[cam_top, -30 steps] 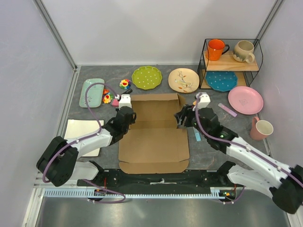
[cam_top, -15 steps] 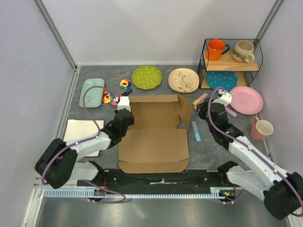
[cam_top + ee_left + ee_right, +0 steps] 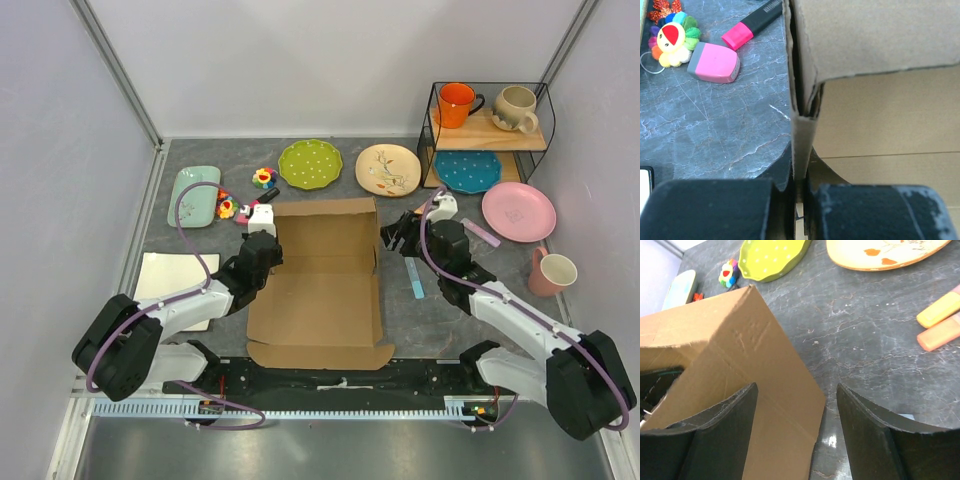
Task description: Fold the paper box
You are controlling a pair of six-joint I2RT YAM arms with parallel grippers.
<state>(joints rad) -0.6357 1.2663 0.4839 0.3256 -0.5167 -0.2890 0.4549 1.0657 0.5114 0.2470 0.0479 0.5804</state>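
Observation:
The paper box (image 3: 318,290) is brown cardboard lying open in the middle of the table, its far wall and both side flaps standing up. My left gripper (image 3: 266,252) is shut on the top edge of the left side flap; in the left wrist view the cardboard (image 3: 880,40) runs edge-on between its jaws (image 3: 800,182). My right gripper (image 3: 396,238) is open just outside the far right corner. In the right wrist view the box's right flap (image 3: 740,355) sits under my left finger and most of the gap (image 3: 797,425).
Green (image 3: 310,163) and cream (image 3: 518,211) plates lie behind the box, a pink one to its right. A wire rack (image 3: 487,130) holds mugs and a blue plate. A pink mug (image 3: 552,272), blue marker (image 3: 415,277), white tray (image 3: 165,275), mint tray (image 3: 194,195), pink eraser (image 3: 714,62) and orange highlighters (image 3: 940,320) lie around.
My right gripper left the right flap, swung out to the right, then came back beside the box. The right flap now stands more upright. My left gripper kept its hold.

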